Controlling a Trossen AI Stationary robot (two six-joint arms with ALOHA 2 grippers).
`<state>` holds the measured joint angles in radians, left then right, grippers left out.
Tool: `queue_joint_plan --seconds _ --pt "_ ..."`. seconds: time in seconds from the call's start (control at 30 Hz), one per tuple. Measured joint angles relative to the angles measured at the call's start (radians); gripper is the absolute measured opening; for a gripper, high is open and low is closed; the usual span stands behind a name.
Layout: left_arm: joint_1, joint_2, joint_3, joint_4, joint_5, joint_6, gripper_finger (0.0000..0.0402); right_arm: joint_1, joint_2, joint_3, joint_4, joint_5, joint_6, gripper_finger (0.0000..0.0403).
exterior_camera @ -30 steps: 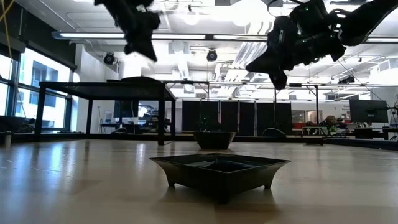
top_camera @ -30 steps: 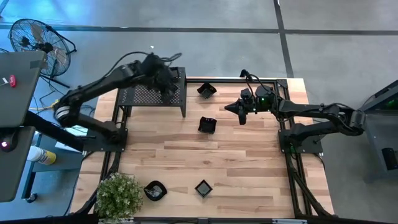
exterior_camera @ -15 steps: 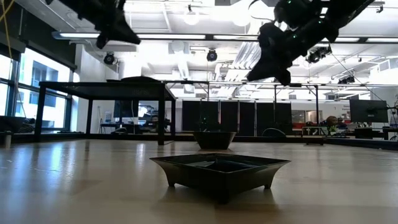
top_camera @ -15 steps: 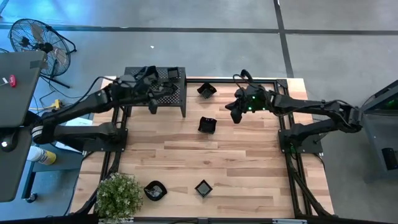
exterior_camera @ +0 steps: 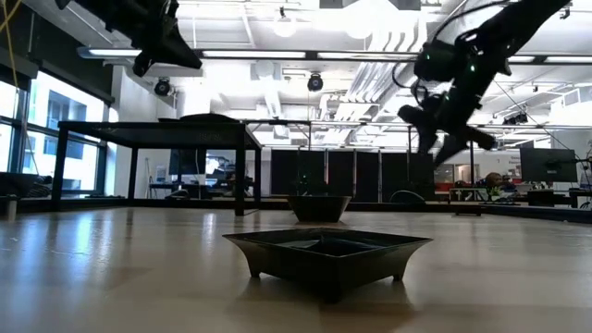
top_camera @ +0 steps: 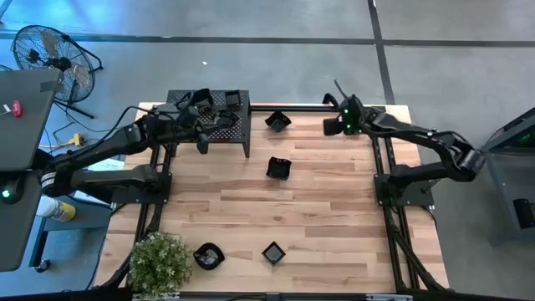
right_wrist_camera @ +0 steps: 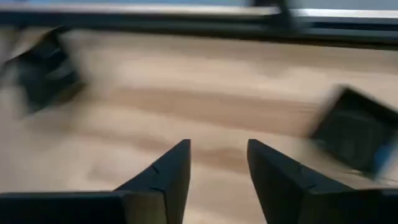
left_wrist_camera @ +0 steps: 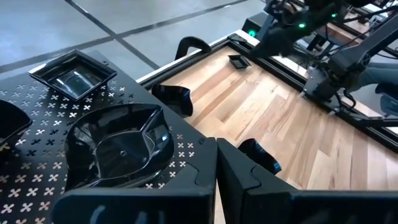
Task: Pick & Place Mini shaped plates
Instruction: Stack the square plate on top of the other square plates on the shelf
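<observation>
Black plate [top_camera: 278, 168] below right claw [top_camera: 334, 125] (apart).

Open counter [top_camera: 334, 217] is lying bare across the middle and at 3 o'clock. The perforated shelf [top_camera: 230, 125] is blocking 10 o'clock, the potted plant [top_camera: 157, 263] is crowding 7 o'clock, and small black plates [top_camera: 278, 168] are dotting 12 and 6 o'clock.

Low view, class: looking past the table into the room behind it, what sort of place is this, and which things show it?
Probably a large open-plan lab or industrial workspace. Exposed ducts and strip lights run across the bare ceiling, desks with monitors stand far back, and a floor fan sits on the concrete floor by the table.
</observation>
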<state>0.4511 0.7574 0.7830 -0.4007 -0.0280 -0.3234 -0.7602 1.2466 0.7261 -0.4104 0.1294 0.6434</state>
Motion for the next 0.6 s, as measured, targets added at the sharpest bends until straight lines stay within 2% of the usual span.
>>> queue_joint_plan --seconds 0.2,0.33,0.6 --pt "0.000 0.000 0.000 -0.006 0.009 0.000 0.0000 -0.114 0.074 -0.012 -0.088 0.145 0.113 0.0160" --pt "0.000 0.000 0.000 -0.029 0.024 0.003 0.0000 -0.170 0.120 -0.030 -0.076 0.177 0.119 0.0161" --pt "0.000 0.000 0.000 -0.053 0.040 0.004 0.0000 -0.172 0.205 -0.024 0.061 0.202 0.162 0.0149"
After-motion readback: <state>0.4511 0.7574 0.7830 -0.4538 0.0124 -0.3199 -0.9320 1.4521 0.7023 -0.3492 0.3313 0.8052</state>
